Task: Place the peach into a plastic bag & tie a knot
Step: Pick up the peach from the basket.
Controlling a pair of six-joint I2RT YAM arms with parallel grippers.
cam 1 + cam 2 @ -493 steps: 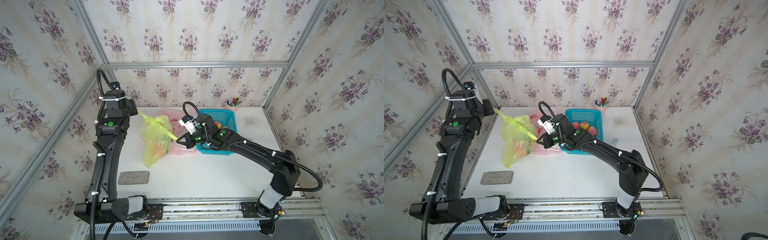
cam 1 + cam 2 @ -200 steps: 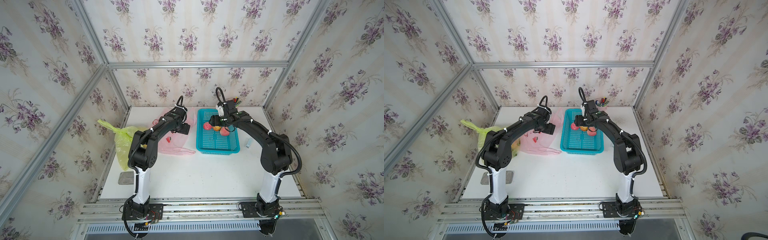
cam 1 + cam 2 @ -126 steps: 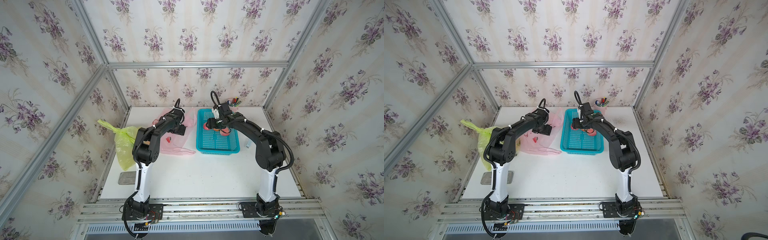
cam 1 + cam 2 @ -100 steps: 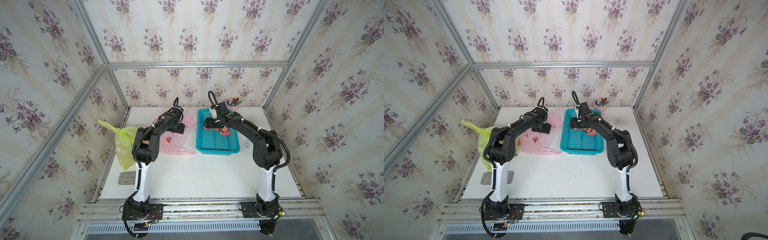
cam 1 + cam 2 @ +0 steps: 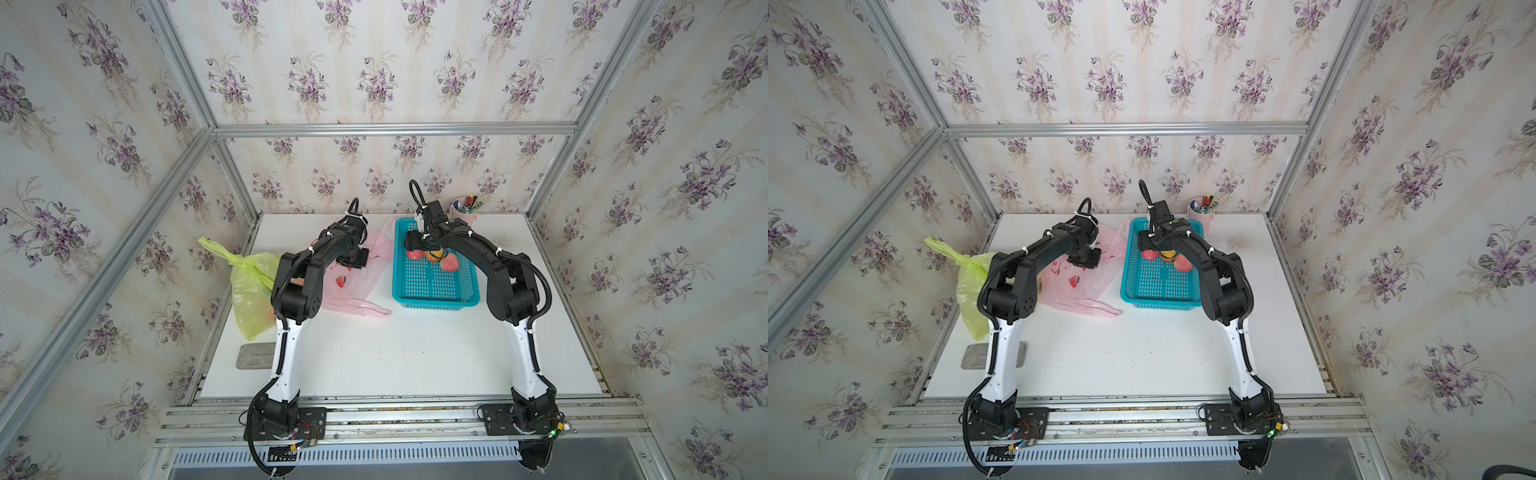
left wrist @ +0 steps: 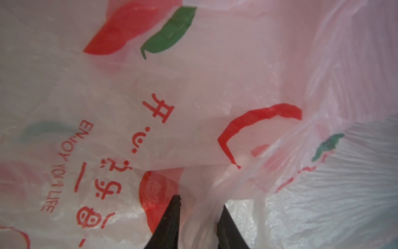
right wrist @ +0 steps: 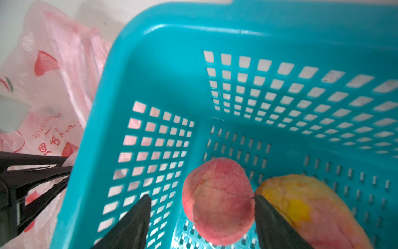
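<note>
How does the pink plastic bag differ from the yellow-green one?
The pink bag lies slack on the table beside the blue basket; the yellow-green bag stands bulging at the table's left edge. The pink bag carries red print; the yellow-green bag looks plain. The yellow-green bag's top is gathered into a neck; the pink bag's is loose. Both are thin, translucent plastic.

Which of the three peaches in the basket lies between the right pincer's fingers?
The pink-red peach by the basket wall beside the bag; the yellow peach lies outside the right pincer.
</note>
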